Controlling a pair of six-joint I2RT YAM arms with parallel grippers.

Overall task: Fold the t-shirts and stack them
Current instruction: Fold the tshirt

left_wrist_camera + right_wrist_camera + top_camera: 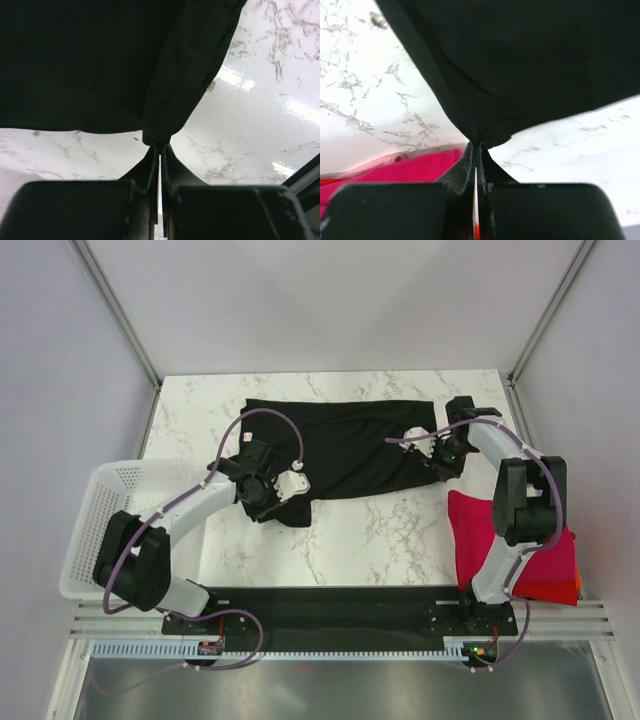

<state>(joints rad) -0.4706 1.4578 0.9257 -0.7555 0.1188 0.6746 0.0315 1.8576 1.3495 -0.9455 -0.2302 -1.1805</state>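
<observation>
So, top camera first. The black t-shirt (340,445) is spread across the far half of the marble tabletop (400,530), mostly flat but a bit bunched at its near-left corner. The left arm (190,505) reaches in to that bunched corner, and the right arm (520,490) bends back over to the shirt's right edge. From up here I honestly can't tell how either set of jaws stands, since it's all dark parts against dark cloth.

The folded magenta-red t-shirt (500,535) sits at the right side of the tabletop, close to the right arm. It lies on top of the orange-red t-shirt (562,592), which only peeks out along the near-right edge. The white mesh basket (110,515) is over at the left edge, apart from the black shirt.

Left wrist camera: the left jaws are pinched together on a fold of the black shirt with basically no gap. The cloth gathers into a ridge running away from the tips, and shiny marble shows on both sides of it.

Right wrist camera: pretty much the same deal. The right jaws are clamped tight on an edge of the black shirt, and the fabric fans out from the pinch. The magenta-red shirt shows low on the left, near the jaws, and the rest is marble.
</observation>
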